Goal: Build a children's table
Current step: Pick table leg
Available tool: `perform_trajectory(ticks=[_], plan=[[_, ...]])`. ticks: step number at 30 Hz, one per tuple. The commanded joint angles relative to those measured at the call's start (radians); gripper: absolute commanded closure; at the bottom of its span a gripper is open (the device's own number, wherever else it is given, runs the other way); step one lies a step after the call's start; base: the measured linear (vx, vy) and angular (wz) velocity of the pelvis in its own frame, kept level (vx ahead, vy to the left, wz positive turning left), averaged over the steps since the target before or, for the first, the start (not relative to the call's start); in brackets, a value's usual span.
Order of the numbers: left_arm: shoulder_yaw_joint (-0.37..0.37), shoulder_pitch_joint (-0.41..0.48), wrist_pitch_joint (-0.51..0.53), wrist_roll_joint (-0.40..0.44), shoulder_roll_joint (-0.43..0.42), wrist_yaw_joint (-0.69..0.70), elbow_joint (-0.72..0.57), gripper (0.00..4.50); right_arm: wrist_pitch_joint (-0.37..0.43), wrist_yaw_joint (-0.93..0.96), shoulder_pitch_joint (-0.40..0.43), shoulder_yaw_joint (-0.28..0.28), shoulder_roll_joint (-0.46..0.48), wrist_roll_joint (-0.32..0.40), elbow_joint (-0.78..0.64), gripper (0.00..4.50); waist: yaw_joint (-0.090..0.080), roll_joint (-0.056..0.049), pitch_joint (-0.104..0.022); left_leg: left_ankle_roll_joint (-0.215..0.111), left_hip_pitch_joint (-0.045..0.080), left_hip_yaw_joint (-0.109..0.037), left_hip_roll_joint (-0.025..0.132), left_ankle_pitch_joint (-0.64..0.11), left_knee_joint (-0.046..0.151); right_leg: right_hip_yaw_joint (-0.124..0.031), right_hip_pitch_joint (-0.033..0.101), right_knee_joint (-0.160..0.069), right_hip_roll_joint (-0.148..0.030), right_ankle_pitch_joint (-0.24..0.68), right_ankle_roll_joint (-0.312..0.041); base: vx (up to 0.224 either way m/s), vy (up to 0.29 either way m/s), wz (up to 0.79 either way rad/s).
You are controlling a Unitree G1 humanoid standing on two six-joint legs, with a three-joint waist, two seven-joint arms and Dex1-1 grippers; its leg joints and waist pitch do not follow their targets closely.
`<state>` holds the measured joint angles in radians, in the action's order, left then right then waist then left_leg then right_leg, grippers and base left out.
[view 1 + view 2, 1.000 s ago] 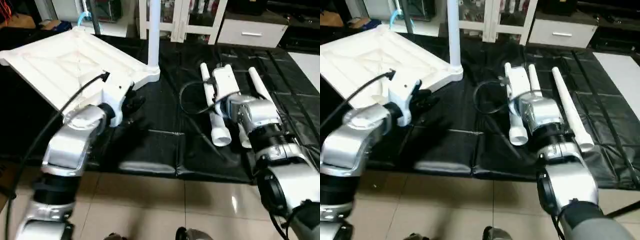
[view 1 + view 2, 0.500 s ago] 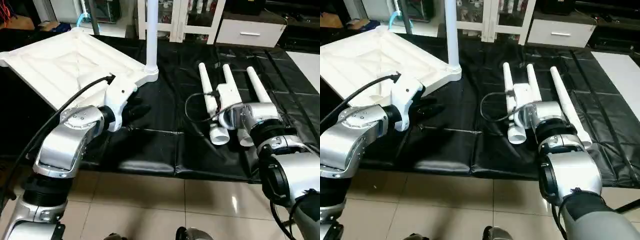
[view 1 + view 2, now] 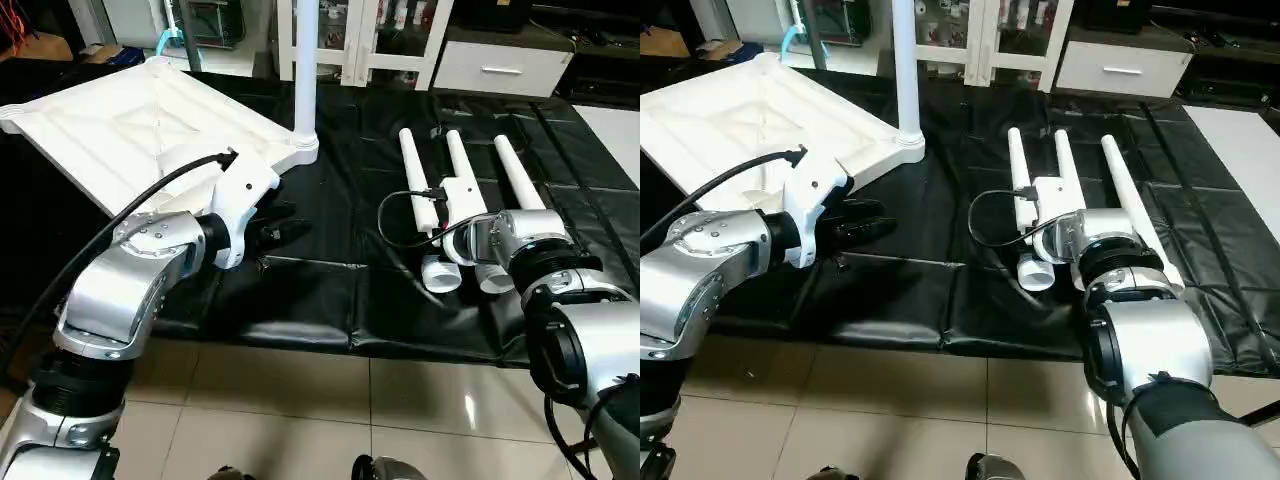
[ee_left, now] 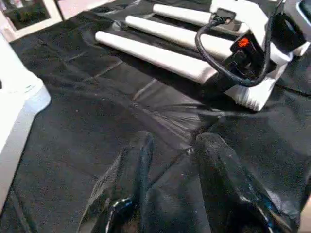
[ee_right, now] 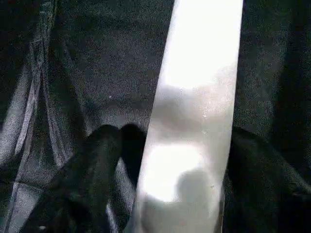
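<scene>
Upright leg (image 3: 306,60) cut off by top edge, right gripper (image 3: 462,262) hidden behind its wrist housing

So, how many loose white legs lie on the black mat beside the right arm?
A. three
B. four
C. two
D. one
A: three white legs lie side by side on the black mat, while a fourth leg stands upright in a corner socket of the table top.

A black mat (image 3: 330,290) covers the work table. On it, three loose white legs (image 3: 470,195) lie side by side, right of the upturned table top (image 3: 130,130), well apart.
</scene>
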<state>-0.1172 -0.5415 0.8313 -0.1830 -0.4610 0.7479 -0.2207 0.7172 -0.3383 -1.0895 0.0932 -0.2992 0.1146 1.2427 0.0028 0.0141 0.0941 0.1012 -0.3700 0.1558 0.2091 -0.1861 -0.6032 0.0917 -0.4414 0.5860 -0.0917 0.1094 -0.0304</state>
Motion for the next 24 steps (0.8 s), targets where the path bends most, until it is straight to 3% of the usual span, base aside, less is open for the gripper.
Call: perform_trajectory(ticks=[1,10,17,24], plan=[[-0.013,0.002,0.014,-0.012,-0.009,0.005,-0.023,2.82,0.022,-0.016,0.007,0.013,-0.01,0.007,0.034,1.44,-0.004,-0.004,-0.077,-0.022,0.001,0.016,0.0,-0.245,0.062,-0.031,0.065,-0.055,-0.028,0.358,-0.197,0.0,0.0,0.0],[-0.009,-0.006,0.024,-0.025,-0.012,0.005,-0.022,2.82,0.006,-0.026,0.011,0.016,-0.031,-0.007,0.056,2.09,-0.003,-0.003,-0.077,-0.027,-0.001,0.016,0.0,-0.233,0.062,-0.03,0.066,-0.055,-0.029,0.357,-0.202,0.0,0.0,0.0],[0.01,-0.024,0.017,-0.029,0.008,-0.033,0.003,2.82,-0.019,-0.002,0.006,0.058,-0.034,0.014,0.056,2.45,-0.003,-0.006,-0.077,-0.021,0.003,0.016,0.0,-0.256,0.061,-0.029,0.064,-0.058,-0.028,0.375,-0.197,0.0,0.0,0.0],[0.12,-0.081,-0.032,-0.006,0.15,-0.242,0.071,2.82,-0.066,-0.055,-0.009,0.115,-0.035,0.078,-0.026,2.55,-0.001,0.001,-0.085,-0.041,-0.005,0.016,-0.002,-0.231,0.056,-0.026,0.07,-0.059,-0.027,0.364,-0.187,0.0,0.0,0.0]])
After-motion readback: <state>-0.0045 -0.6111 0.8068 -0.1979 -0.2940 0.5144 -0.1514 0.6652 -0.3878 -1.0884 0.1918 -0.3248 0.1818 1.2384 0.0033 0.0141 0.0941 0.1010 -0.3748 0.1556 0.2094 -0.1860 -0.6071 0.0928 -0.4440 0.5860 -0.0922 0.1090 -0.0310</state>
